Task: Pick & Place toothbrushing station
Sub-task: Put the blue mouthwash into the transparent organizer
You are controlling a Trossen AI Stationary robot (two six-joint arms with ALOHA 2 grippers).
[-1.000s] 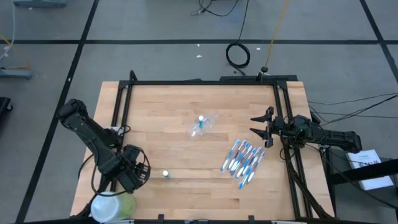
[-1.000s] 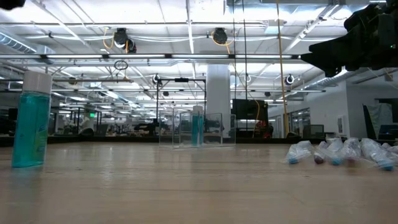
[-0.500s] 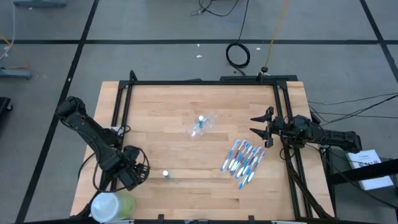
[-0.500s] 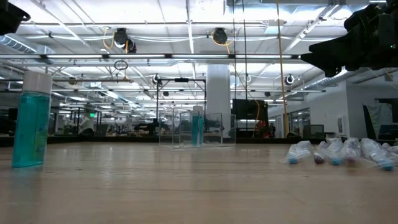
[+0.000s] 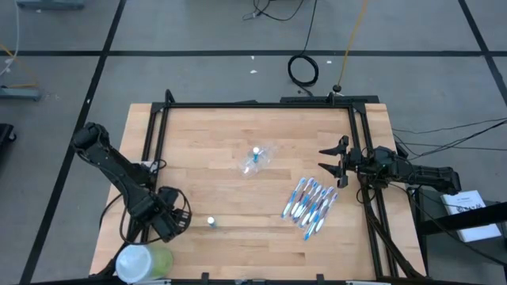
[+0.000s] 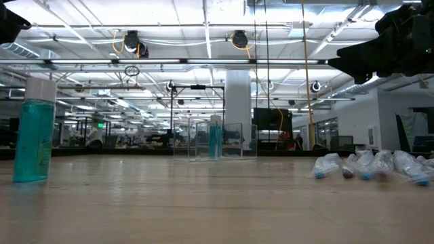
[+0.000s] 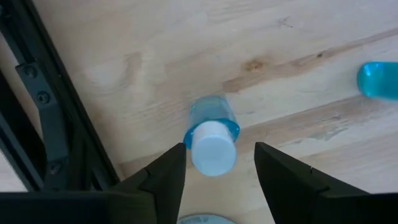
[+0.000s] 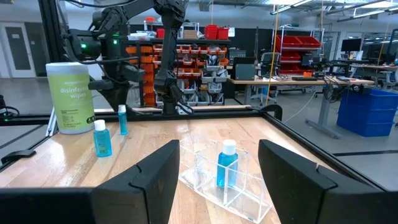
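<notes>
Left gripper (image 7: 214,165) hovered over small teal bottle (image 7: 211,134) near bench (image 5: 238,131) front-left corner, fingers (image 7: 163,177) spread either side of white cap, apparently not touching. Right gripper (image 5: 331,168) waited at bench right edge, fingers spread. Clear holder (image 5: 257,158) with one teal bottle inside sat mid-bench. Toothbrushes (image 5: 309,202) lay bunched right of holder. Green wipes tub (image 5: 142,261) stood just beside left gripper.

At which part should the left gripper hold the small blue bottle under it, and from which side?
Probably the blue body just below the white cap, coming straight down from above. The small blue bottle stands upright with its cap facing up, and the open jaws of the left gripper stand on either side of it. The right gripper waits open at the right edge of the table.
</notes>
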